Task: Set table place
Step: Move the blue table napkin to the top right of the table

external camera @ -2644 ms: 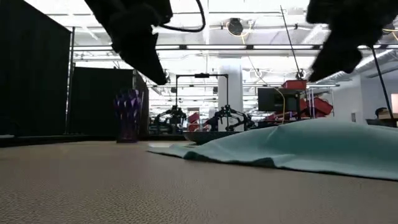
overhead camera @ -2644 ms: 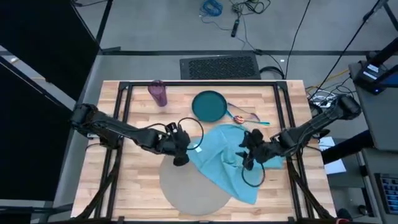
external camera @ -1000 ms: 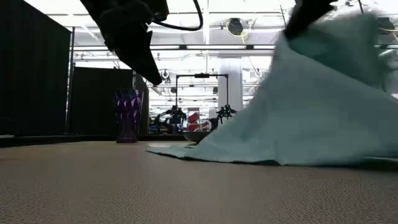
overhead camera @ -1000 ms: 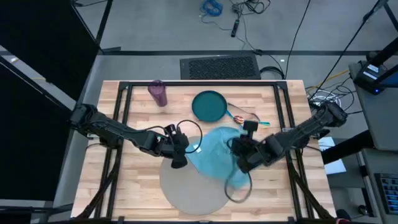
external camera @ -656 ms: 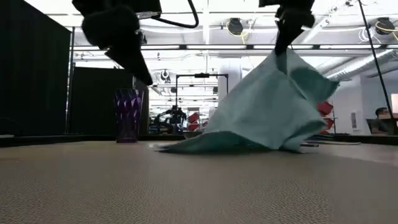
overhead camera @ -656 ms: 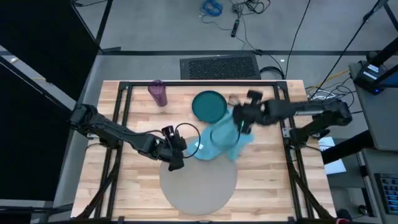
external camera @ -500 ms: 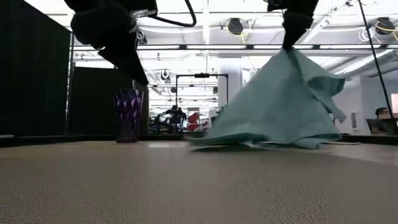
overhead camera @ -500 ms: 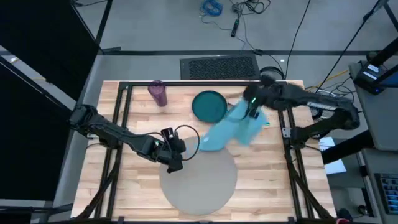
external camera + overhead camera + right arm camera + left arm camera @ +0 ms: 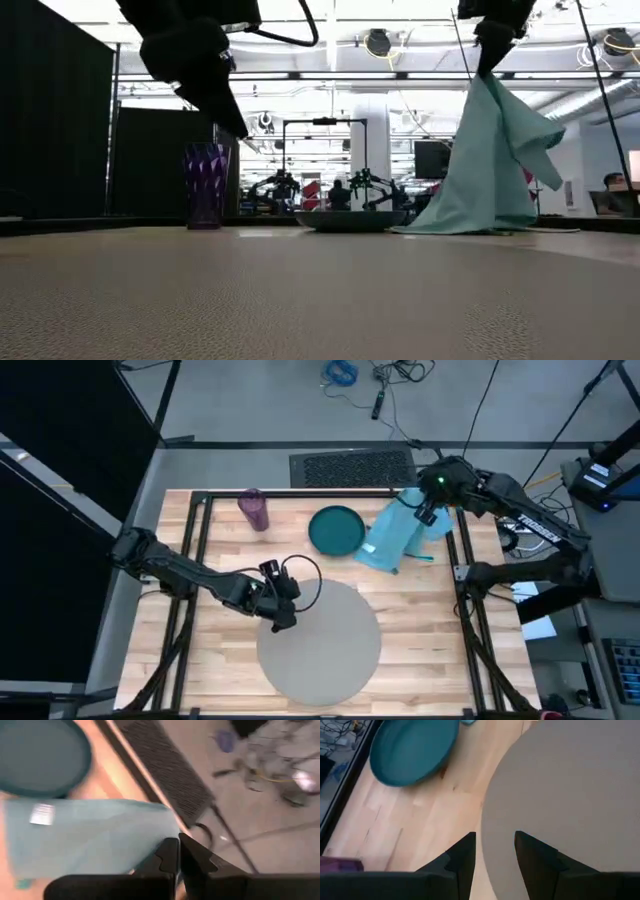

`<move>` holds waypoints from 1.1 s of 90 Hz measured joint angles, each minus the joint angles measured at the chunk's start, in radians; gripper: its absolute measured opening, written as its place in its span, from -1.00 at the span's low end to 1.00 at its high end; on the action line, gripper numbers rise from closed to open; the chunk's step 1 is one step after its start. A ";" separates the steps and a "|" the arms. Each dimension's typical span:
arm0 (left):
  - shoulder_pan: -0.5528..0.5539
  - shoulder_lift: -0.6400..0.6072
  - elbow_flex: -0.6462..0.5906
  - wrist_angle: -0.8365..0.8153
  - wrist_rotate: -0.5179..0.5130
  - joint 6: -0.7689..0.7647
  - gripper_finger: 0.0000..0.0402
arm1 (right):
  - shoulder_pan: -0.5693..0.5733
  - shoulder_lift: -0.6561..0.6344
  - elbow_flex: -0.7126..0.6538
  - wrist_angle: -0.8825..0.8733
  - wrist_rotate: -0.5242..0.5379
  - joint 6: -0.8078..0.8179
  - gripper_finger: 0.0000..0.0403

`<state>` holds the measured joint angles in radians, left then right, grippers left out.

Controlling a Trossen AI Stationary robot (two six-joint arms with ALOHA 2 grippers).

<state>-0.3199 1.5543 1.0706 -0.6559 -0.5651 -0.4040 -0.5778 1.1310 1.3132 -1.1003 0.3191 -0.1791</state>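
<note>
1. Right claw (image 9: 428,512): held high over the table's (image 9: 420,620) far right corner, fingers pressed together on a top fold of the napkin (image 9: 392,538). The cloth hangs in a cone; in the low view its hem reaches down about to table level just right of the plate (image 9: 336,530).
2. Left claw (image 9: 284,618): fingers apart and holding nothing, low over the far-left rim of the mat (image 9: 320,645).
3. Other parts: cup (image 9: 254,509) upright at the far left; cutlery (image 9: 424,558) shows only as a teal tip beneath the napkin.
4. Risk, drag: if you swing the napkin low, you may find its hem sweeps the hidden cutlery or nudges the plate.
5. Risk, edge: the grip sits near the far frame rail; release here and part of the cloth could probably slide off the table.
6. Risk, slip: you hold only a small pinch of cloth, so a quick move may shed it.
7. Open room: you have bare planks right of the mat and along the near edge, and the mat itself is uncovered.
</note>
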 joint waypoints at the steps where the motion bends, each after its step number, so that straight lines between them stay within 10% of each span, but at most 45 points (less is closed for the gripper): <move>1: 0.000 0.000 0.000 0.000 0.000 0.000 -0.39 | 0.000 0.005 0.000 0.004 -0.020 0.000 -1.00; 25: -0.014 0.000 0.000 0.002 0.006 -0.008 -0.39 | -0.012 0.156 0.000 -0.024 -0.309 0.061 -1.00; 48: -0.030 0.000 0.000 -0.010 0.008 -0.009 -0.39 | -0.018 0.246 -0.001 -0.067 -0.295 0.118 -0.94; 99: 0.045 0.000 -0.001 0.126 0.022 0.024 -0.39 | -0.017 0.174 -0.001 -0.185 -0.242 0.043 0.15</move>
<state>-0.2752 1.5543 1.0695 -0.5303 -0.5430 -0.3798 -0.5949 1.3051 1.3125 -1.2853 0.0772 -0.1362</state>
